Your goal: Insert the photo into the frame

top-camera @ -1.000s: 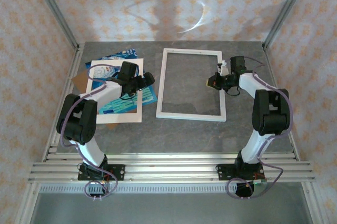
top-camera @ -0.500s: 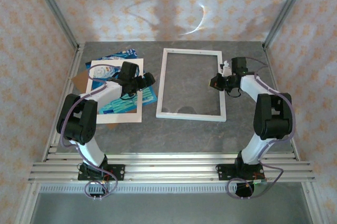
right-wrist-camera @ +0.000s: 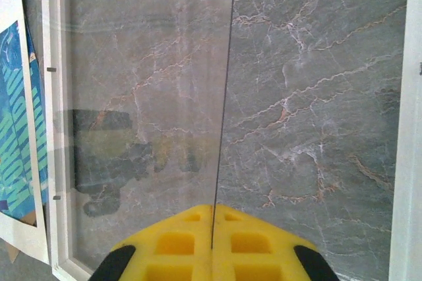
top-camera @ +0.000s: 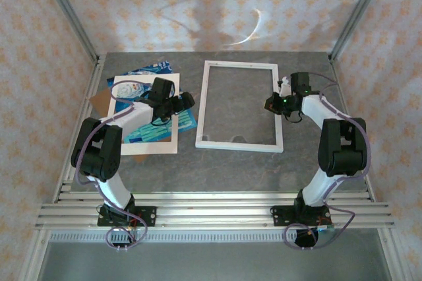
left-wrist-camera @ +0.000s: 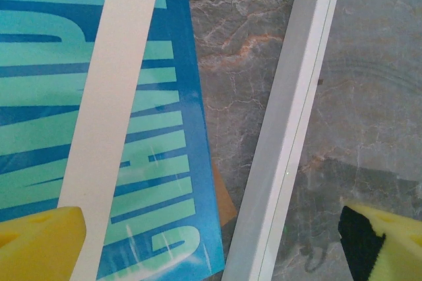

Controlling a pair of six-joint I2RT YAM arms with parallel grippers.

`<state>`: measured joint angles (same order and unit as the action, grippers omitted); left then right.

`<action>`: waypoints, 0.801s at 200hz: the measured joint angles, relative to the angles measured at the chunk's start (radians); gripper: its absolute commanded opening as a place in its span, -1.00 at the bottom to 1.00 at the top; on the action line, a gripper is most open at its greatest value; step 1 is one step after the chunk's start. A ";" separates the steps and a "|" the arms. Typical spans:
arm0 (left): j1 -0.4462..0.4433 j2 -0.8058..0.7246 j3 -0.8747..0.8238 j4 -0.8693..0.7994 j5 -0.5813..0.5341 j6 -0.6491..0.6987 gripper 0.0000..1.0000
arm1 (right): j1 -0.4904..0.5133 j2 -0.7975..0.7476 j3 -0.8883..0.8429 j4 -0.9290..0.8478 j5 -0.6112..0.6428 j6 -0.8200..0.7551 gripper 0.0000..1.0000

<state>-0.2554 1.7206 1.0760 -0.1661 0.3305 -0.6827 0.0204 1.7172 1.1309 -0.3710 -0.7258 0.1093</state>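
Observation:
The white frame (top-camera: 241, 64) lies flat at mid-table; its rails (right-wrist-camera: 56, 129) run down both sides of the right wrist view. The blue-teal photo (top-camera: 155, 132) lies left of it, under a cream mat (top-camera: 148, 146). My left gripper (top-camera: 184, 101) hovers open above the photo's right edge (left-wrist-camera: 158, 182), close to the frame's left rail (left-wrist-camera: 290, 116), holding nothing. My right gripper (top-camera: 271, 103) is at the frame's right rail, shut (right-wrist-camera: 212, 228) on the edge of a thin clear pane (right-wrist-camera: 151, 96) that tilts up over the frame opening.
A strip of the cream mat (left-wrist-camera: 112, 96) crosses the photo. A brown backing board (left-wrist-camera: 224, 205) peeks out beneath the photo, with a corner (top-camera: 99, 99) showing at the far left. Patterned walls and metal posts enclose the grey marble table (top-camera: 231, 169).
My right gripper has shifted slightly right with the pane, and the reflections inside the frame have moved. The left arm has hardly moved.

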 measured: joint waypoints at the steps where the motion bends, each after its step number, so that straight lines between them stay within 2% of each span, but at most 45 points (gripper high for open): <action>1: 0.000 0.000 0.000 0.000 0.000 0.000 0.99 | 0.000 0.000 0.000 0.000 0.001 0.001 -1.00; 160: 0.000 0.000 0.000 -0.002 0.000 0.003 0.99 | -0.002 -0.016 0.000 -0.010 0.020 -0.010 -1.00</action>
<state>-0.2558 1.7206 1.0760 -0.1680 0.3309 -0.6800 0.0185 1.7008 1.1309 -0.3809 -0.7059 0.0994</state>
